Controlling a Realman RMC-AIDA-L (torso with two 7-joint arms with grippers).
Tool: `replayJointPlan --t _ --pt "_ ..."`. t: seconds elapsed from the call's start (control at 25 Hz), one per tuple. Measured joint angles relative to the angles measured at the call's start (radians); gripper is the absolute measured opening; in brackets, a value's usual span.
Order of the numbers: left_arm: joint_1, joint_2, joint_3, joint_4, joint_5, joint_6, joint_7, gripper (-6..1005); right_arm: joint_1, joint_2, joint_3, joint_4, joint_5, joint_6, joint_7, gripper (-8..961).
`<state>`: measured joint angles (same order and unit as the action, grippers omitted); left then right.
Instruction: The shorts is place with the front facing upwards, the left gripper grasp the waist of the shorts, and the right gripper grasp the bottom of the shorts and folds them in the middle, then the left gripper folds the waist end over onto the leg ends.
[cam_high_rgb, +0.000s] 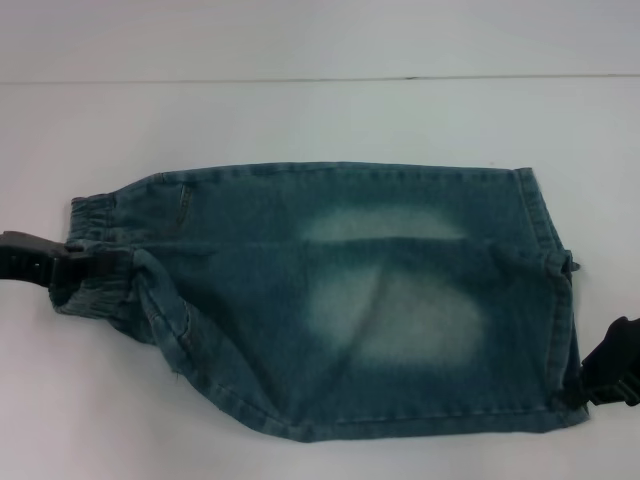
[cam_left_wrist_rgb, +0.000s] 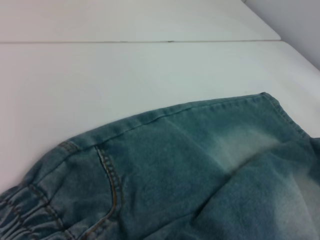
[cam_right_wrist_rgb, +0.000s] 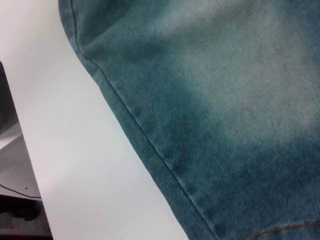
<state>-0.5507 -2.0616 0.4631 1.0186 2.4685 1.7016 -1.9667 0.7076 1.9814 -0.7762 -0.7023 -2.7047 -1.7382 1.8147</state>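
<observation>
The blue denim shorts (cam_high_rgb: 380, 300) lie on the white table, not yet folded lengthwise in the middle. The elastic waist (cam_high_rgb: 92, 225) is at the left and the leg hems (cam_high_rgb: 555, 260) are at the right. My left gripper (cam_high_rgb: 100, 262) reaches in from the left edge and is shut on the bunched waistband. My right gripper (cam_high_rgb: 600, 378) sits at the lower right corner of the leg hems, touching the cloth. The left wrist view shows the waist elastic (cam_left_wrist_rgb: 20, 215) and a pocket seam. Faded denim and a hem seam (cam_right_wrist_rgb: 150, 145) fill the right wrist view.
The white table (cam_high_rgb: 300, 120) stretches around the shorts, with a seam line across its far side (cam_high_rgb: 300, 80). In the right wrist view the table's edge (cam_right_wrist_rgb: 30, 165) drops off to a darker floor.
</observation>
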Motion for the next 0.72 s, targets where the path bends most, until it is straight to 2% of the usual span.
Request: replayJointPlan --t 0.24,0.48,0.72 --pt "0.0 0.008 0.001 -0.004 -0.02 0.049 0.008 37 -0.017 -0.009 0.026 0.003 0.006 -0.01 -0.043 35" --pt "-0.01 0.026 -0.013 -0.003 -0.042 0.085 -0.014 37 -0.052 -0.061 0.203 0.041 0.099 -0.115 -0.172 48" --pt "-0.019 0.04 -0.086 -0.003 -0.043 0.022 -0.06 37 -0.117 -0.08 0.333 0.063 0.262 -0.09 -0.19 60"
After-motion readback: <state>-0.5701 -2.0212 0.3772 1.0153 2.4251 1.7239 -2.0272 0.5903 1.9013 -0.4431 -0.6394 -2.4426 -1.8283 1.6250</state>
